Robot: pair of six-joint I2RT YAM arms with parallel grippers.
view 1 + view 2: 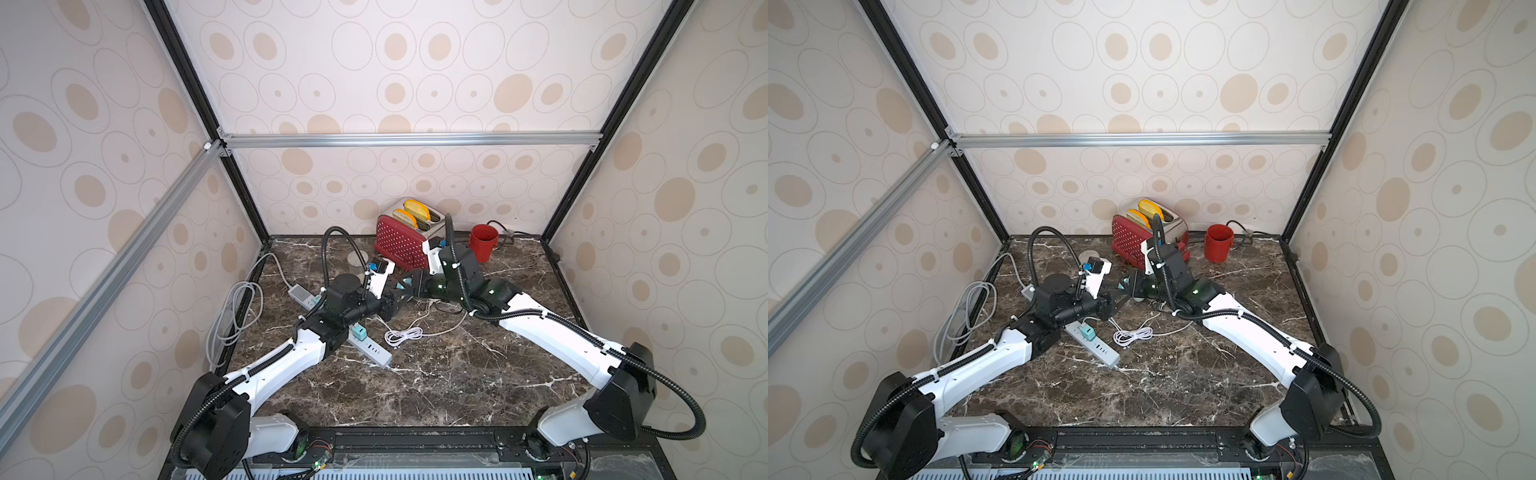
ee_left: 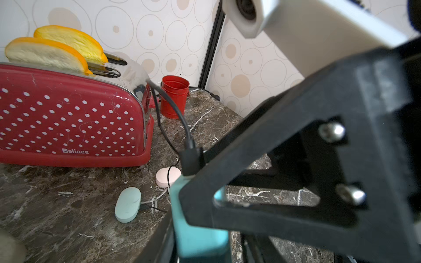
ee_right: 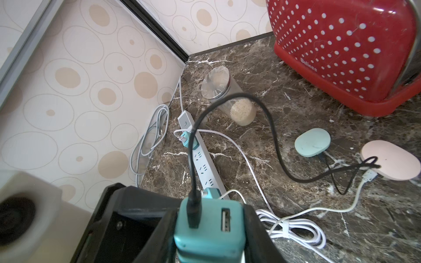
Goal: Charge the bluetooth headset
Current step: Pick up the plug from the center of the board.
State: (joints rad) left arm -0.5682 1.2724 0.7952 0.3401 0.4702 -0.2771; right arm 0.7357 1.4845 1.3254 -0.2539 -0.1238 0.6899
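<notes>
Clamping the teal charger block (image 3: 208, 236) between its jaws above the marble table (image 1: 436, 374), the right gripper (image 3: 210, 224) faces the left gripper (image 1: 395, 299), whose jaws are partly open, while the mint headset case (image 3: 312, 142) lies near the red toaster (image 3: 341, 45), joined to the block by a black cable (image 3: 191, 164).

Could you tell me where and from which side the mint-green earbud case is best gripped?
The mint-green case lies flat on the marble table, a low rounded oval, so only its sides offer a hold. I would probably grip across its short width, jaws on the two long sides, coming straight down from above, away from the spot on one long side where the black cable plugs in.
</notes>
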